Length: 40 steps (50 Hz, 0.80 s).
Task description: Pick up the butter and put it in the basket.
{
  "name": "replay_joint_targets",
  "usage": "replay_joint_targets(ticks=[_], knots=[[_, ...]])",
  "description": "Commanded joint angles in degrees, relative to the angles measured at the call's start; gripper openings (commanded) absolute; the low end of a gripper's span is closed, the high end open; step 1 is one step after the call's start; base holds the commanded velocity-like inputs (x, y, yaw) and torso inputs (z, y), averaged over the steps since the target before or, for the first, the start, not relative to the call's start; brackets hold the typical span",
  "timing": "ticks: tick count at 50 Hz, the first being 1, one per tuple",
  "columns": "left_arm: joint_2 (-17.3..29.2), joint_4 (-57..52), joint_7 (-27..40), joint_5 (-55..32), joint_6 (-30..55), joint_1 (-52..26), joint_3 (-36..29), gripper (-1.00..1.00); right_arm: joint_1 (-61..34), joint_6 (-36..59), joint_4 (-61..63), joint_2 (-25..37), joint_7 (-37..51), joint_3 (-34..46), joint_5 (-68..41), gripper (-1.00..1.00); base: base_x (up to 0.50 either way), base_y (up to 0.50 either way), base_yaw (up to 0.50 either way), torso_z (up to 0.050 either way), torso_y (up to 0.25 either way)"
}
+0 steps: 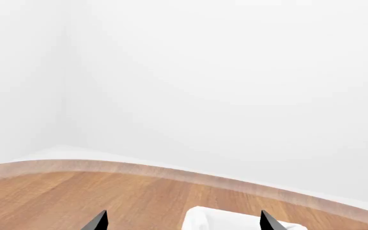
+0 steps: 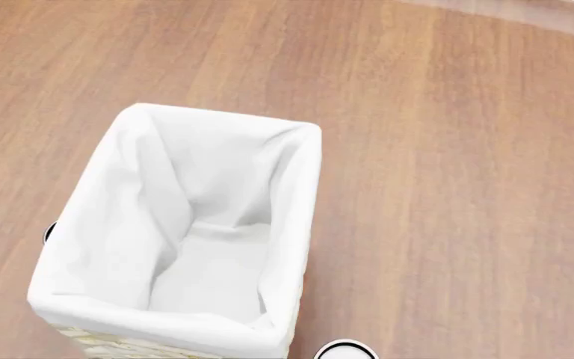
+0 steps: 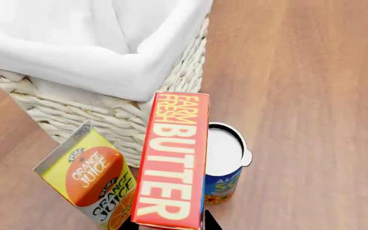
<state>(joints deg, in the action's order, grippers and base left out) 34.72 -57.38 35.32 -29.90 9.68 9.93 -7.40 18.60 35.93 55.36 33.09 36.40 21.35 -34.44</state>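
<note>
The butter, a slim red-orange box with pale "FARM FRESH BUTTER" lettering, fills the right wrist view. My right gripper is shut on its near end, with a black finger on each side. It is held just beside the woven wall of the basket, below the rim. The basket, with its white liner and nothing visible inside, fills the head view; no gripper shows there. My left gripper is open and empty, with a corner of the basket's white liner between its fingertips.
An orange juice carton and a blue-labelled can with a white lid stand on the wooden table against the basket's side, under the butter. The can's top shows in the head view. The table's curved far edge meets a white wall.
</note>
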Motion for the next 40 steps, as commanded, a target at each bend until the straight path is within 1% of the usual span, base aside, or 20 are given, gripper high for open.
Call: replay_joint_targets(ticks=[1, 3, 7, 12, 13, 17, 20, 27, 29, 31, 40], knots=[[-0.61, 1.15, -2.40, -1.09, -2.95, -0.09, 0.14, 1.00, -10.47, -8.27, 4.62, 13.83, 15.50, 7.53, -9.05, -1.00, 0.00, 0.00, 0.00, 0.000, 0.000], [-0.57, 1.22, -2.39, -1.13, -3.01, -0.12, 0.06, 1.00, -15.44, -12.47, 4.62, 18.41, 20.62, 13.84, -11.07, -1.00, 0.00, 0.00, 0.00, 0.005, 0.000], [-0.42, 1.20, -2.26, -1.23, -3.06, -0.11, 0.02, 1.00, -25.40, -19.34, 4.61, 24.78, 27.73, 25.83, -13.00, -1.00, 0.00, 0.00, 0.00, 0.000, 0.000], [-0.30, 1.42, -2.21, -1.37, -3.25, -0.20, -0.01, 1.00, -38.38, -25.28, 4.62, 28.90, 33.76, 40.64, -14.05, -1.00, 0.00, 0.00, 0.00, 0.000, 0.002], [-0.28, 1.45, -2.21, -1.33, -3.29, -0.21, -0.04, 1.00, -42.22, -26.59, 4.62, 29.82, 35.07, 44.23, -14.55, -1.00, 0.00, 0.00, 0.00, 0.000, 0.000], [-0.20, 1.64, -2.20, -1.44, -3.47, -0.26, -0.08, 1.00, -56.84, -31.11, 4.63, 31.48, 39.50, 59.00, -16.02, -1.00, 0.00, 0.00, 0.00, 0.000, 0.000], [-0.13, 1.61, -2.13, -1.37, -3.45, -0.34, -0.22, 1.00, -67.14, -33.76, 4.62, 31.72, 41.72, 68.21, -18.42, -1.00, 0.00, 0.00, 0.00, 0.000, 0.000], [0.03, 1.71, -1.96, -1.40, -3.58, -0.38, -0.33, 1.00, -91.43, -38.22, 4.62, 30.10, 45.10, 85.80, -25.82, -1.00, 0.00, 0.00, 0.00, 0.001, 0.001], [0.10, 1.68, -1.88, -1.45, -3.61, -0.40, -0.31, 1.00, -96.86, -39.15, 4.61, 29.77, 45.22, 88.75, -27.92, -1.00, 0.00, 0.00, 0.00, 0.000, 0.000], [0.15, 1.72, -1.82, -1.45, -3.60, -0.44, -0.36, 1.00, -100.04, -39.80, 4.55, 29.78, 44.92, 89.97, -29.77, -1.00, 0.00, 0.00, 0.00, 0.000, 0.000], [0.34, 1.94, -1.69, -1.36, -3.81, -0.43, -0.55, 1.00, -104.91, -39.72, 3.03, 28.89, 42.99, 88.58, -34.55, -1.00, 0.00, 0.00, 0.00, 0.000, 0.001]])
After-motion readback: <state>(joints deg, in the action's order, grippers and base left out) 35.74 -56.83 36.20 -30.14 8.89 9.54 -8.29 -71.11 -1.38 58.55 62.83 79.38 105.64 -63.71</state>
